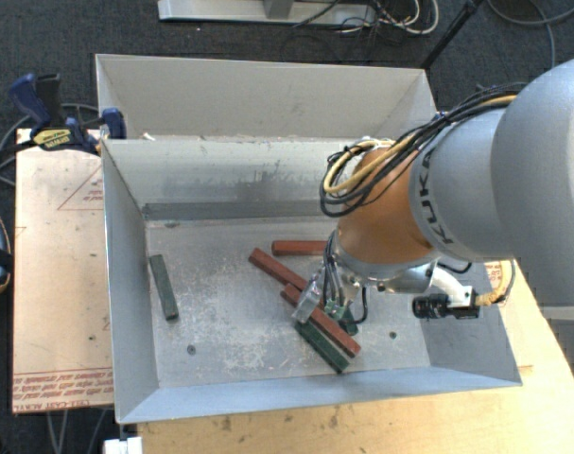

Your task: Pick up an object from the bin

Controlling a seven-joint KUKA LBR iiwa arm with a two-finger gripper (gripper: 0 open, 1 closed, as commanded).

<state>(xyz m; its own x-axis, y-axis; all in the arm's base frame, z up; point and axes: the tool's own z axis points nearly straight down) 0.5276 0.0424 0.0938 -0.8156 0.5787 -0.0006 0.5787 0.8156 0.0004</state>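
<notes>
– Red bars (279,270), where?
– Mid-bin (126,253): flat, straight sticks, heaped with 1 dark green bar (322,343). 1 grey-green bar (163,288) lies well apart, left.
– End effector (321,303)?
– Low at that heap, against the sticks. Open or closed, I cannot tell.

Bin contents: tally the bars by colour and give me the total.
Reddish-brown bars: 3
Green bars: 2
Total: 5
</notes>
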